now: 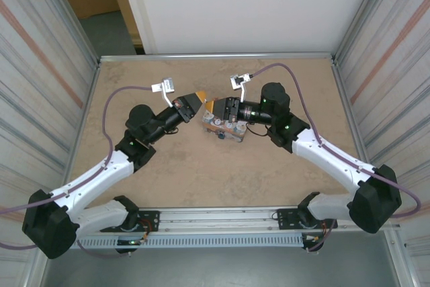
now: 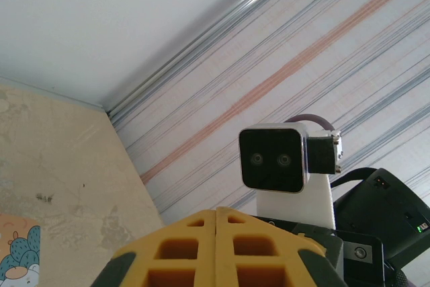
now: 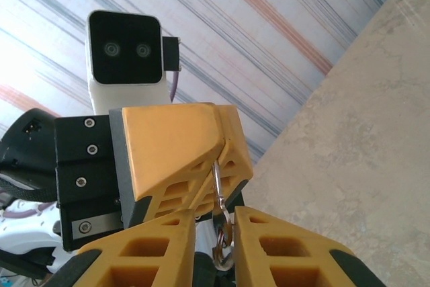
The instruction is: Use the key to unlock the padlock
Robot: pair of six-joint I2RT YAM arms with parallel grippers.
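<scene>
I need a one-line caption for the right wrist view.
Left yellow end effector, shut, holds a thin silver metal piece between the yellow fingers of the right end effector.

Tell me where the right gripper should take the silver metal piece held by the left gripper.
Probably the free end, from head-on: the silver metal piece sticks out of the shut left gripper, its other end pinched, and the right gripper faces it, one finger either side.

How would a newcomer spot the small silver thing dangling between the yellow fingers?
Start where both arms meet mid-table. From the right wrist camera, the left arm's closed yellow fingers pinch a silver metal piece hanging between the right arm's fingers. It alone is slim and shiny.
</scene>
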